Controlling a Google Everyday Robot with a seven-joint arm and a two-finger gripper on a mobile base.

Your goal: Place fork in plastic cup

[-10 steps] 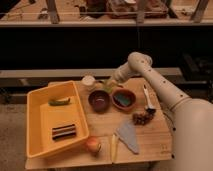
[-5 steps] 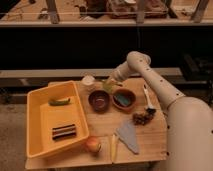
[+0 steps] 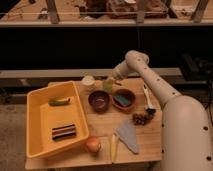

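Hovering above the far plastic cup (image 3: 107, 86), claw (image 3: 113, 79) mostly closed, fork not visible; next likely lowering, then spreading.

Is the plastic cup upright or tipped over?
Upright: the plastic cup stands behind the red bowl, with the hand just above it.

Legible text, labels, brands, numbers: none, whether on yellow tray (image 3: 50, 120) or on gripper (image 3: 112, 78) over plastic cup (image 3: 107, 87).
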